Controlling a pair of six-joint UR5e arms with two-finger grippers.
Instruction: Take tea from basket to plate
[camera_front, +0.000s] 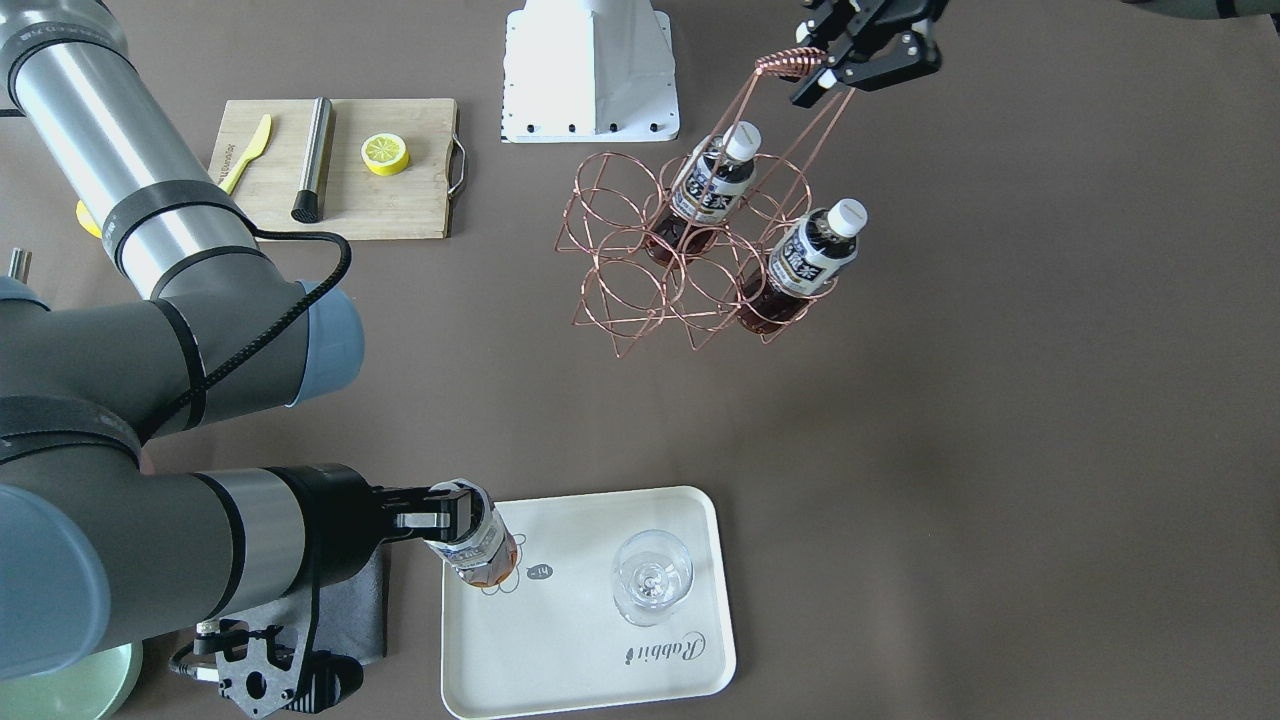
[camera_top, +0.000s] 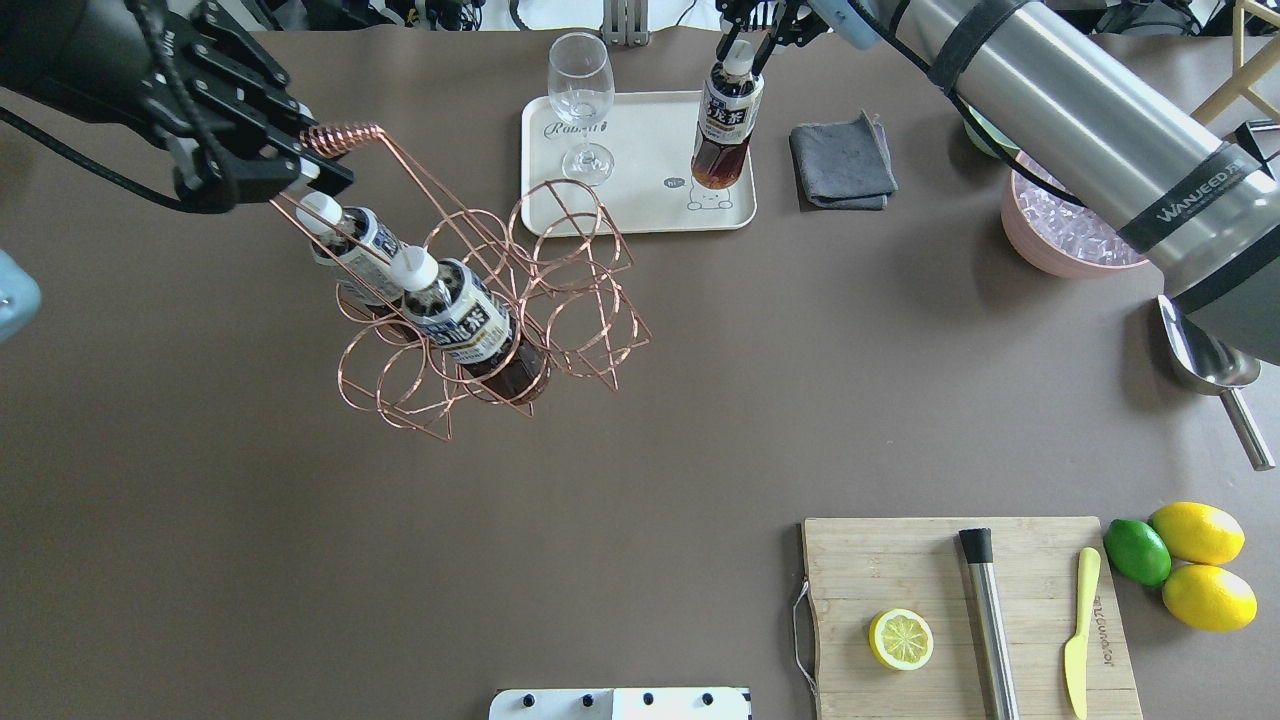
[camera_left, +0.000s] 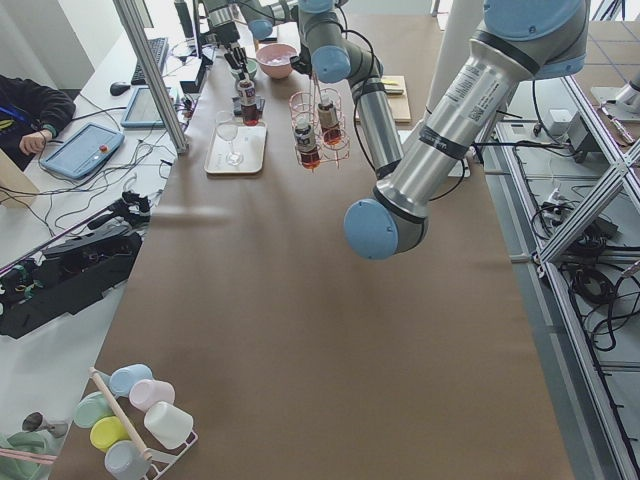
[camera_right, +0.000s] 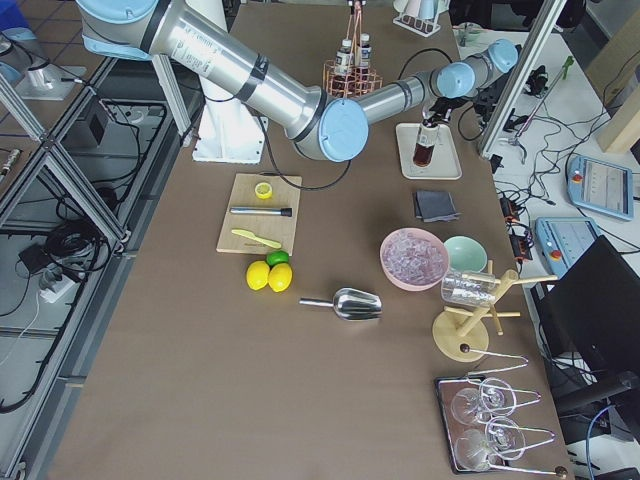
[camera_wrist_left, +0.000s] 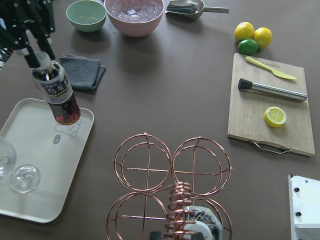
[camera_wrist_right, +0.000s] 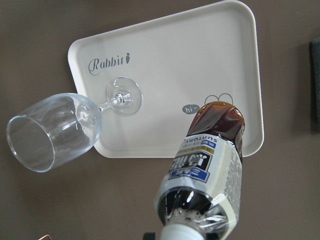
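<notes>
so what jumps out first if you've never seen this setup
The rose-gold wire basket stands out first, gripped at its coiled handle by the left gripper on the robot's left side of the table, with two tea bottles in its cells. At the far edge, the right gripper holds a third tea bottle by the cap at the bear corner of the cream plate, beside an empty stemmed glass.

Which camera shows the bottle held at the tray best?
The left wrist view: the bottle shows whole, side-on, label clear. Overhead shows it smaller; the right wrist and front views foreshorten it; side views show it tiny.
</notes>
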